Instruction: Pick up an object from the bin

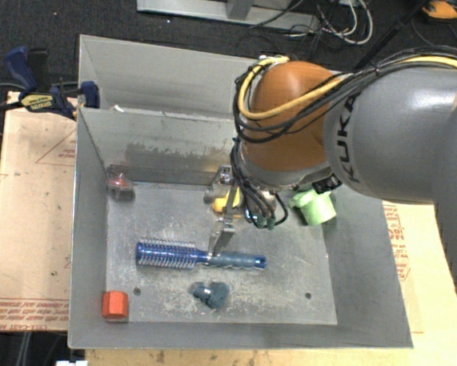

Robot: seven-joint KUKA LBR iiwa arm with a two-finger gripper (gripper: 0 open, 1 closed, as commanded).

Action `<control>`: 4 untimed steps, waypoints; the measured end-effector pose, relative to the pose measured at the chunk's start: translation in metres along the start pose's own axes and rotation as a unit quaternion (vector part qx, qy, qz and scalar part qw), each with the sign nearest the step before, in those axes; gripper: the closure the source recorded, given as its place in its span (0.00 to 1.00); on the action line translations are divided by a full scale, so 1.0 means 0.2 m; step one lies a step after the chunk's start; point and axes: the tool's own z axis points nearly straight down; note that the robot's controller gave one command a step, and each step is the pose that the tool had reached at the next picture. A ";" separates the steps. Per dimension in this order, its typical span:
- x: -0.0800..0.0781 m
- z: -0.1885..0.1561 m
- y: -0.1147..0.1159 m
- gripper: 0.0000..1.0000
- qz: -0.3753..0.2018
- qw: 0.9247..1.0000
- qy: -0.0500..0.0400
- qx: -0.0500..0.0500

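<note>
My gripper (222, 246) stands low over the blue brush (175, 256) in the middle of the bin (88, 205); I cannot tell if it is clenched. A teal lump (213, 295) lies near the brush. The red block (115, 305) sits in the front left corner, well apart. Open grey floor lies to the right.

Blue hairbrush (197, 257), lying flat mid-floor of bin (305, 266), bristle head left, handle right

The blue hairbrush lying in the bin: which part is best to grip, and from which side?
The blue hairbrush lies flat, so come from above. Probably grip the slim handle, right of the bristle head, closing across its narrow width; the bristles would give a poor hold.
</note>
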 end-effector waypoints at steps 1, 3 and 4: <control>0.19 0.52 -0.20 0.00 -0.101 0.995 -0.011 -0.002; 0.30 -0.04 -0.23 1.00 -0.110 0.994 -0.008 0.000; 0.25 -0.67 -0.20 1.00 -0.103 0.995 -0.009 0.000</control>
